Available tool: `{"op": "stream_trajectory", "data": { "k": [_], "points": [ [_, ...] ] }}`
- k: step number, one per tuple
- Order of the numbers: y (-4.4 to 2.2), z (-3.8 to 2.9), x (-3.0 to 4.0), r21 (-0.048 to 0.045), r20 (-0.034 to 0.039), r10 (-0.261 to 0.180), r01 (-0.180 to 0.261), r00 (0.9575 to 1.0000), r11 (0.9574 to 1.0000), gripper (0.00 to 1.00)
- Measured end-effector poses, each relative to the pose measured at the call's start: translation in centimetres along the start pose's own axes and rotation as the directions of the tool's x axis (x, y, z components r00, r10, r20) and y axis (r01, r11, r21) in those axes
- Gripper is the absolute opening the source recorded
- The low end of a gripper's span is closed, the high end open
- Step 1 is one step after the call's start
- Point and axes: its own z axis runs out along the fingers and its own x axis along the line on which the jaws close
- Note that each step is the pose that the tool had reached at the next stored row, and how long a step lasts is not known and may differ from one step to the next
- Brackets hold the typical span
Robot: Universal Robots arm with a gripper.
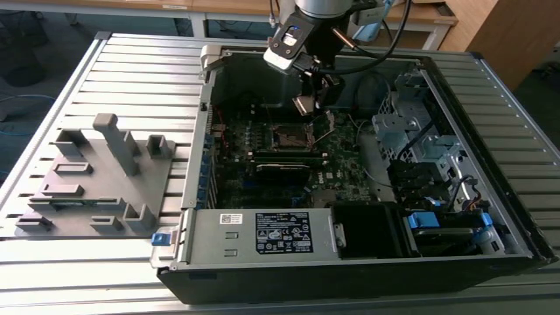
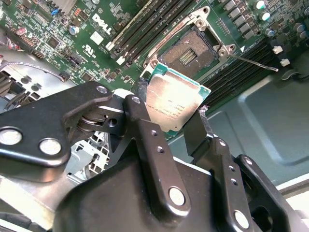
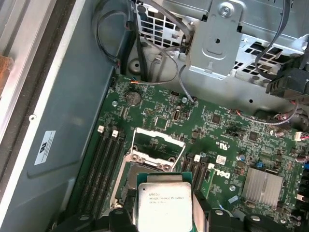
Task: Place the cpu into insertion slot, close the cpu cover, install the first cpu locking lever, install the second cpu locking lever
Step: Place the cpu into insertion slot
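In the exterior view, an open computer case lies on a slatted metal table. A grey plastic fixture stands on the table, at the exterior view's left of the case. The gripper hangs inside the case, above the green board. It holds the cpu tilted in the air. The insertion slot sits on the board below, apart from the chip.

In the second wrist view, the gripper is clamped on the cpu. Two black fingers press on opposite edges of the chip, so the jaws are only as far apart as the chip is wide. The silver top of the chip faces the camera (it carries some brownish marks). Beyond the chip lies the insertion slot, its dark centre uncovered. A thin metal lever sticks out beside the slot, and long black memory strips run near it.

In the first wrist view, the cpu sits between the fingers, near the insertion slot and not in it. The cpu cover stands raised at the far side of the slot, and the board shows through its square window.
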Motion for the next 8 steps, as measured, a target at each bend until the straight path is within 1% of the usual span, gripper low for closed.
{"op": "stream_trajectory", "data": {
  "k": [8],
  "points": [
    [0.00,0.00,0.00,-0.0001,0.0002,0.002,-0.002,1.0000,1.0000,0.54]
  ]
}}
